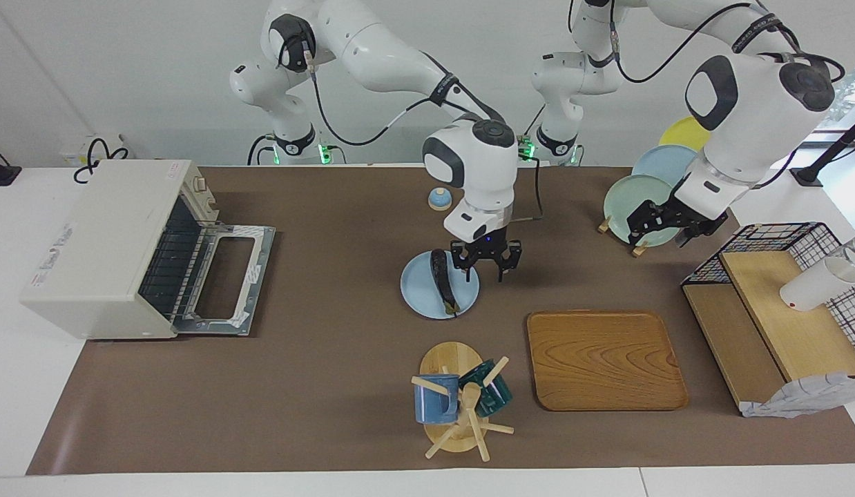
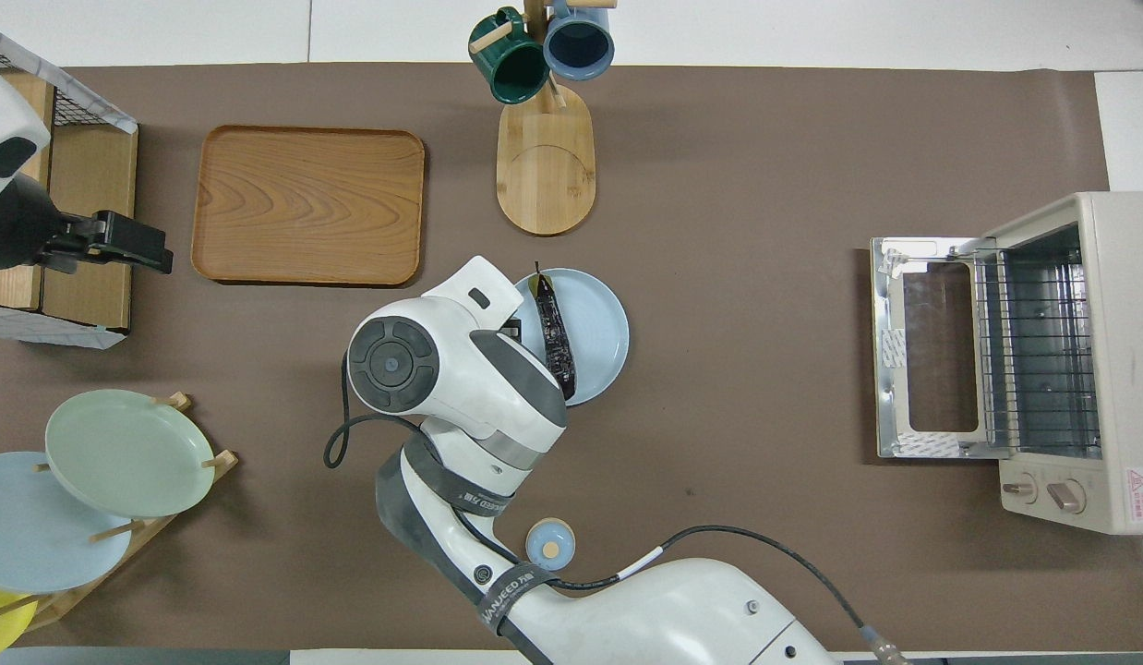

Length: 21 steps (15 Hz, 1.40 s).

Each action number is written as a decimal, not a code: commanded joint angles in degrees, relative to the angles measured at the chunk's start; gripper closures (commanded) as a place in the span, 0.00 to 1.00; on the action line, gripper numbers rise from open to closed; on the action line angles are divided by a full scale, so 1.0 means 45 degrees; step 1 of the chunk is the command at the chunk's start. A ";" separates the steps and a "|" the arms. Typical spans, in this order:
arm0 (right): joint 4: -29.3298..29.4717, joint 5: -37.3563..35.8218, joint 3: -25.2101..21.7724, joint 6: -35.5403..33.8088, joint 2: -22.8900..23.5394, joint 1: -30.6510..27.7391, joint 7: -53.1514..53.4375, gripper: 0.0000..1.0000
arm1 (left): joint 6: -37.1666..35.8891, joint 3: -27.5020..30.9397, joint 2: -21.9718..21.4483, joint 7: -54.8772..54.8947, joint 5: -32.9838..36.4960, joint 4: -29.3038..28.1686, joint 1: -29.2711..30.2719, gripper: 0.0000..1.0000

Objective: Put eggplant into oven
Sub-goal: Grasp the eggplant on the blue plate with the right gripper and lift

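The oven (image 1: 103, 248) stands well off from the right gripper (image 1: 485, 261), at the right arm's end of the table (image 1: 317, 386), its door dropped flat and the rack bare; the blue plate (image 1: 419, 293) lies partly under that gripper, and the eggplant (image 1: 443, 281) rests on it, just beside the fingertips and not held. The right gripper's fingers stand apart, empty; I judge it should centre over the eggplant's thick middle, fingers across its width, then descend and close gently, since the glossy skin may slip. The left gripper (image 1: 659, 226) waits open, up beside the wooden tray.
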 commanded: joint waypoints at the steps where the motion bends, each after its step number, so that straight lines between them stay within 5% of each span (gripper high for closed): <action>1: -0.0772 -0.0867 -0.0025 0.0471 0.0084 0.0072 0.0063 0.46 | -0.0619 -0.0099 -0.0424 0.0019 0.0694 -0.0076 0.0014 0.00; 6: -0.1105 -0.1027 -0.0025 0.0588 0.0202 0.0074 0.0122 0.55 | -0.0913 -0.0099 -0.0931 0.0018 0.0714 -0.0757 -0.0084 0.00; 7: -0.1105 -0.1027 -0.0005 0.0569 0.0202 0.0093 0.0122 0.62 | -0.0836 -0.0138 -0.1106 0.0057 0.0714 -0.0856 0.0013 0.00; 9: -0.1066 -0.1046 -0.0005 0.0375 0.0202 0.0132 0.0122 1.00 | -0.0815 -0.0409 -0.1128 0.0077 0.0733 -0.0780 0.0382 0.00; 15: -0.0890 -0.2628 -0.0063 -0.1849 -0.0322 -0.0217 -0.0266 1.00 | -0.0952 -0.1329 -0.1771 0.0077 0.0811 -0.0799 0.1225 0.00; 21: -0.2037 -0.2686 -0.0200 -0.3767 -0.2293 -0.2793 -0.2609 1.00 | -0.0601 -0.1701 -0.1733 0.0447 0.0812 -0.1189 0.2063 0.00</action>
